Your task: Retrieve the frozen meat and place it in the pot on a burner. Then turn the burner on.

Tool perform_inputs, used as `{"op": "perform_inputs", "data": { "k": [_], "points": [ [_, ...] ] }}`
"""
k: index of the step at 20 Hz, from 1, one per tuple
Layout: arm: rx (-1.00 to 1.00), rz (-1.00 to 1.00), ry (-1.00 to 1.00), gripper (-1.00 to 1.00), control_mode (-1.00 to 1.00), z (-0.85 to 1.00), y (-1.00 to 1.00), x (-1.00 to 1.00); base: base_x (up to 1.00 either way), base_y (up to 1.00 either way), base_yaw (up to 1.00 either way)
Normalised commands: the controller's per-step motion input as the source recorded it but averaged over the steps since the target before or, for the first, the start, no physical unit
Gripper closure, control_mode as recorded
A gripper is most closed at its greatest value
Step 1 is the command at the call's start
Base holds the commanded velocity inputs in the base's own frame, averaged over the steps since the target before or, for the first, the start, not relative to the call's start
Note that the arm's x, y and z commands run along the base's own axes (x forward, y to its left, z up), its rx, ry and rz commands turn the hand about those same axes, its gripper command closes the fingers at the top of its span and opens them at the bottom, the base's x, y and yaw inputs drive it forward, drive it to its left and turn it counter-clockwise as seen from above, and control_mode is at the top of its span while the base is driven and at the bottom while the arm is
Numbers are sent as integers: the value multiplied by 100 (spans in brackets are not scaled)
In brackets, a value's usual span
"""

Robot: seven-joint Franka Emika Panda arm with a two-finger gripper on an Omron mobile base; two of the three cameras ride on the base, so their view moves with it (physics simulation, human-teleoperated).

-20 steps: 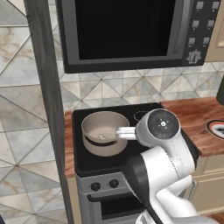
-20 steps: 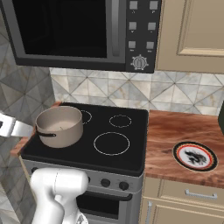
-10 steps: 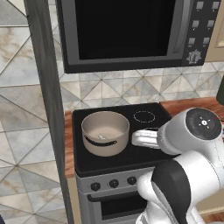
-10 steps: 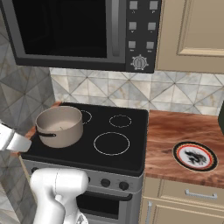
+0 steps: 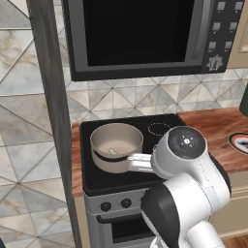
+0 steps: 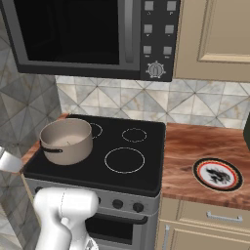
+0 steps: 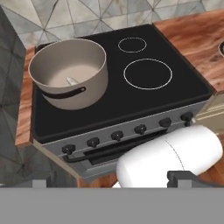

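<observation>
The beige pot (image 7: 70, 72) stands on the front-left zone of the black glass stove top (image 7: 131, 105); the burner under it is hidden by the pot. The frozen meat (image 7: 71, 81), a small pale lump, lies on the pot's bottom and also shows in the left base view (image 5: 112, 151). The pot appears again in the right base view (image 6: 66, 140). My gripper (image 7: 113, 180) hangs in front of and above the stove's front edge, away from the pot. It is open, with its fingertips (image 7: 186, 177) far apart and nothing between them.
Several dark knobs (image 7: 117, 135) line the stove's front panel. A large white ring (image 7: 148, 74) and a small one (image 7: 132, 44) mark the right zones. A microwave (image 5: 140, 34) hangs above. A patterned plate (image 6: 218, 174) lies on the wooden counter (image 6: 195, 146).
My arm has swung: its big joint went right, then back down in front of the stove, and the hand dropped lower on the left. Pot and meat have not moved.
</observation>
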Motion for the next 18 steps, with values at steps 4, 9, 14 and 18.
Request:
{"op": "perform_inputs", "data": {
  "k": [4, 9, 14, 18],
  "points": [
    [1, 0, -22, -100, -100, -47, 11, 0, 0, 0, 0],
    [9, 0, -28, -100, -100, -60, 0, 0, 0, 0, 0],
    [6, 2, -14, -100, -100, -76, -9, 2, 0, 0, 0],
    [9, 6, -9, -100, -100, -73, -41, 1, 0, 0, 0]
  ]
}}
